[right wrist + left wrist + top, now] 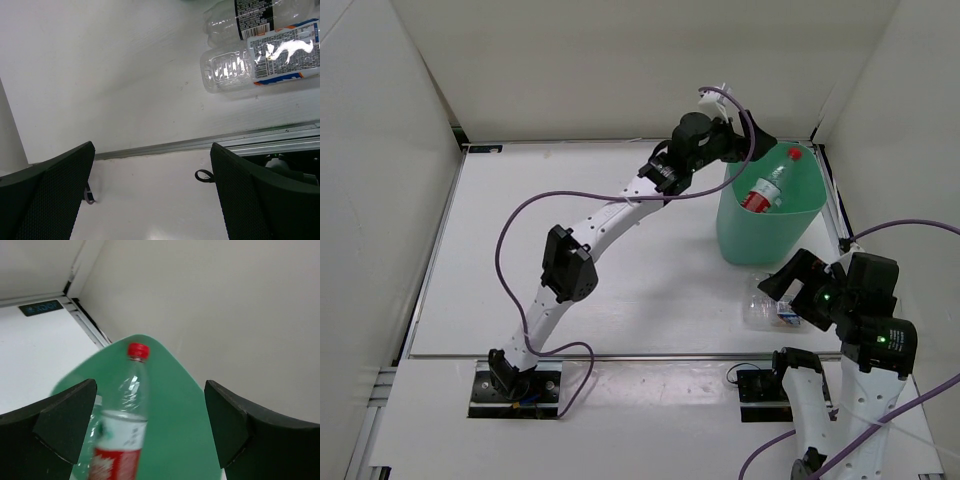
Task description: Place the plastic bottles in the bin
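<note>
Red-capped bottle point(765, 188) in mint-green bin point(760, 242)

Blurred, edge-cropped label of red-capped bottle point(124, 420)

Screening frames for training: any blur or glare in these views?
Left wrist: the red-capped bottle is smeared at its label, over the bin. Right wrist: the white-labelled bottle is sharp, with glints on its plastic. Top: evenly lit, sharp, soft shadows.
</note>
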Robot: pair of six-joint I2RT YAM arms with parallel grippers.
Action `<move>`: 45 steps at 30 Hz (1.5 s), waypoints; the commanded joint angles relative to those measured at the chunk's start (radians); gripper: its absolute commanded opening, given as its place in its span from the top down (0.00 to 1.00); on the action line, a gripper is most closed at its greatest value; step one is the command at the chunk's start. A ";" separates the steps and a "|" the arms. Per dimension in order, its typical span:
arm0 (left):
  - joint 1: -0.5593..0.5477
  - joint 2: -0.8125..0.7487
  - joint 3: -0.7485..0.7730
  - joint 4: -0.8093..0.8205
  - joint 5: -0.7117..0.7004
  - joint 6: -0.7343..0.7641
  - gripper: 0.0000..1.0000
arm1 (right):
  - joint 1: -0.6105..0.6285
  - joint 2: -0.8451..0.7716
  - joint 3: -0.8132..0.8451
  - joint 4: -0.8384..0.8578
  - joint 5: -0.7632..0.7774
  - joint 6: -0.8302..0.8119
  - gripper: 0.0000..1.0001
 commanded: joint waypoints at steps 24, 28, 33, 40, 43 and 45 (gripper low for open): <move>0.099 -1.416 -1.403 -0.254 -0.434 0.152 0.00 | 0.006 0.127 -0.342 0.137 0.231 0.808 0.00; 0.121 -1.447 -1.412 -0.309 -0.445 0.152 0.00 | 0.006 0.168 -0.413 0.212 0.208 0.857 0.00; 0.139 -1.447 -1.412 -0.330 -0.445 0.166 0.00 | 0.006 0.269 -0.441 0.280 0.217 0.858 0.00; 0.170 -1.458 -1.412 -0.367 -0.445 0.175 0.00 | -0.048 0.381 -0.459 0.329 0.257 0.836 0.00; 0.179 -1.458 -1.421 -0.378 -0.445 0.175 0.00 | -0.057 0.429 -0.484 0.353 0.257 0.836 0.00; 0.179 -1.458 -1.421 -0.378 -0.445 0.175 0.00 | -0.057 0.447 -0.519 0.376 0.257 0.836 0.00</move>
